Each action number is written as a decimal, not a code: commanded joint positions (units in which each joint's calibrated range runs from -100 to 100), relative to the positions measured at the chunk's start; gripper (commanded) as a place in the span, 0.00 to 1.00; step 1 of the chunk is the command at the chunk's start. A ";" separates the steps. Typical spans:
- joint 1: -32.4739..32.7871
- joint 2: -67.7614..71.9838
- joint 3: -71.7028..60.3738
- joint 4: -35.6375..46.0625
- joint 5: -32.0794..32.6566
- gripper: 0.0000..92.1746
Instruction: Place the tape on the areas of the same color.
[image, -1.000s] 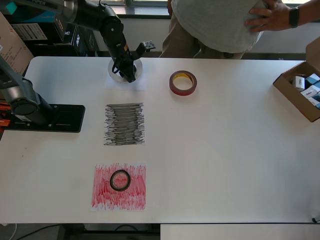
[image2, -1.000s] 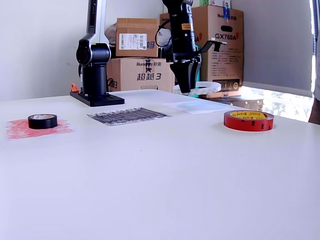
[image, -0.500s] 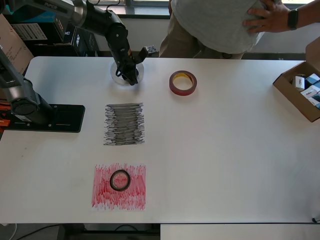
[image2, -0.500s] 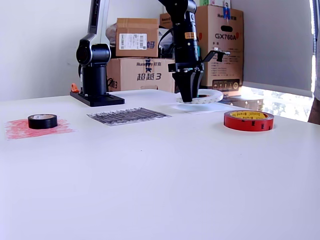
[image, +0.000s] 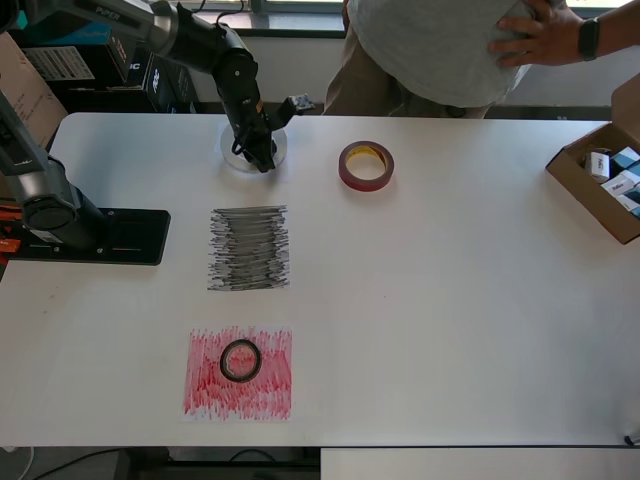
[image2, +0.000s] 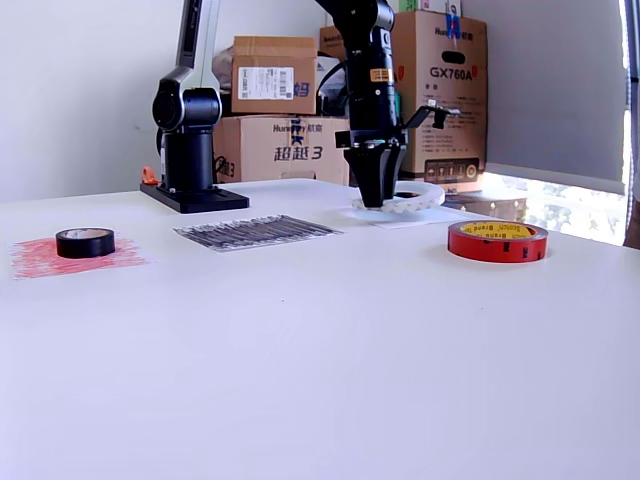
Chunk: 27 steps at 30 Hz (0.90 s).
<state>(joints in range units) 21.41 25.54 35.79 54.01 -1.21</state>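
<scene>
gripper dropped toward table at top left of overhead view, carrying white tape ring down with it; ring was lifted clear 1 s ago, now tilted with its lower edge on white patch

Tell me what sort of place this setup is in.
Probably a robotics lab or workshop storeroom, not a home: a robot arm bolted onto a plain white table, stacked cardboard boxes behind it, and coloured test patches drawn on the tabletop.
</scene>
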 joint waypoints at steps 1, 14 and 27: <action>0.23 0.56 -0.21 0.43 -0.01 0.01; 0.08 0.47 -0.12 -1.44 0.15 0.70; -1.82 -4.68 -5.03 -0.67 -0.01 0.70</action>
<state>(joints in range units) 21.08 24.52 33.61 52.68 -1.14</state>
